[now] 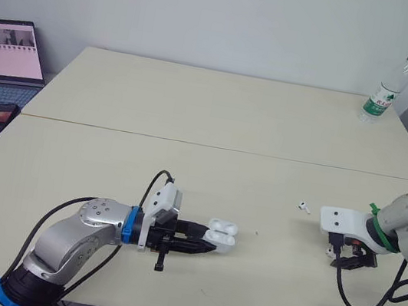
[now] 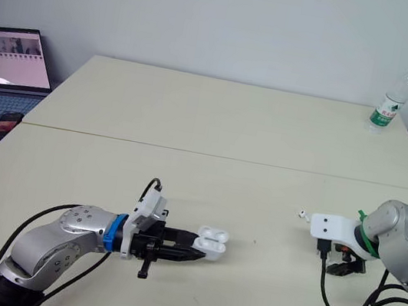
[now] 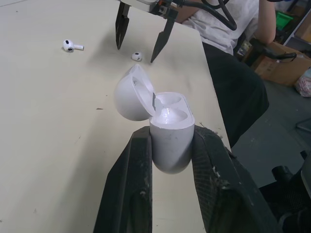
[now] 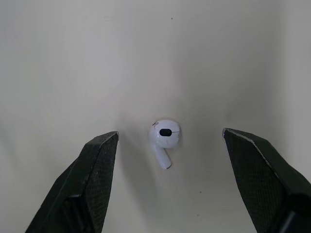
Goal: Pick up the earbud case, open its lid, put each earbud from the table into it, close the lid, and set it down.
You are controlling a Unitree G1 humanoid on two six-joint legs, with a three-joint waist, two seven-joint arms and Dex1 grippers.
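While One Claw Holds the Case, the Other Hangs Over an Earbud

As I stand by the table [image 1: 193, 120], I see the left gripper [image 1: 209, 245] low down, near 6 o'clock on the front half. Its two black fingers are squeezed tight on the white earbud case [image 3: 170, 145], one finger on each side. The lid [image 3: 130, 94] is flipped open and leans back. The case does not touch the table.

Over at 4 o'clock, the right gripper [image 4: 170, 133] points down at the table top. Its fingers are spread wide and hold nothing. One earbud [image 4: 164, 137] lies flat on the table between the two fingertips, with a gap on each side. A second earbud [image 1: 303, 207] lies near, at about 10 o'clock from that gripper.

A water bottle [image 1: 389, 85] stands far off at 1 o'clock, by the back corner. A laptop [image 1: 3, 51] with its screen lit sits off the table at 10 o'clock, and a phone [image 1: 0, 117] lies just in front of it. A person [image 3: 228, 29] in a white top is just past the table's edge, beyond the right gripper.
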